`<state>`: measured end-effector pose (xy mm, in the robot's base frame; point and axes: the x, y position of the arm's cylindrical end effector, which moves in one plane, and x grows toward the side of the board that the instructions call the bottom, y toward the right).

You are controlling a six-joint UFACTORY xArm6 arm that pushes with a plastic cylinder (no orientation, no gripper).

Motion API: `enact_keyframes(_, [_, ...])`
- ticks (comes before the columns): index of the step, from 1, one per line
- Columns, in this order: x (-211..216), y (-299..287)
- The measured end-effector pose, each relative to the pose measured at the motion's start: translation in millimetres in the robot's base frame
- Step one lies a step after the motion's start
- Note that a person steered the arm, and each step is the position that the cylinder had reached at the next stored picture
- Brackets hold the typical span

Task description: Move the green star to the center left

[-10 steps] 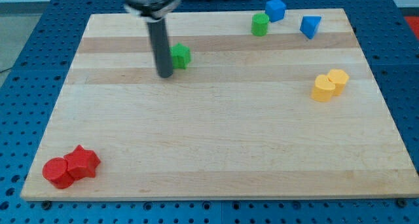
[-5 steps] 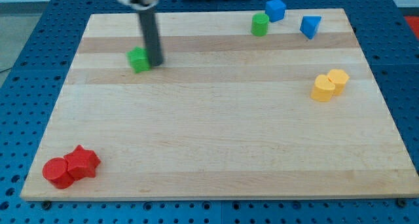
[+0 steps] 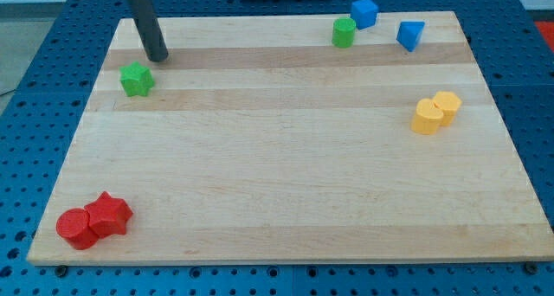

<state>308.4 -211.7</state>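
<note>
Step in hand: the green star [image 3: 137, 80] is being worked toward the counter's [image 3: 277, 183] left side; it is judged not yet at the centre left, since it lies in the upper-left region, near the left edge.
Tip: my tip [image 3: 158, 58] is seen just beside the star, at about 1 o'clock from it; whether the two touch cannot be told from this view.
Fingers: none are fitted, only a plain rod, so no opening or closing is to be reported.
Next move: a push toward 6 o'clock is judged to be called for, so the tip would need to be set squarely at the star's 12 o'clock side first.
Green blocks: two are counted, the star and a green cylinder-like block [image 3: 344, 33] at the upper right.
Blue blocks: two, a blue cube [image 3: 363, 12] and a blue wedge-shaped block [image 3: 410, 35].
Yellow blocks: two, a yellow heart [image 3: 426, 117] touching a yellow block [image 3: 447, 104], its shape unclear.
Red blocks: two, a red cylinder [image 3: 74, 228] touching a red star [image 3: 110, 215], at the lower left.
</note>
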Motion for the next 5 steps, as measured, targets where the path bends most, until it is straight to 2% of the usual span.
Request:
enact_keyframes(1, [57,-1])
enact_keyframes(2, [77,3])
enact_keyframes(3, [38,19])
enact_keyframes(4, [15,-5])
enact_keyframes(5, [37,-38])
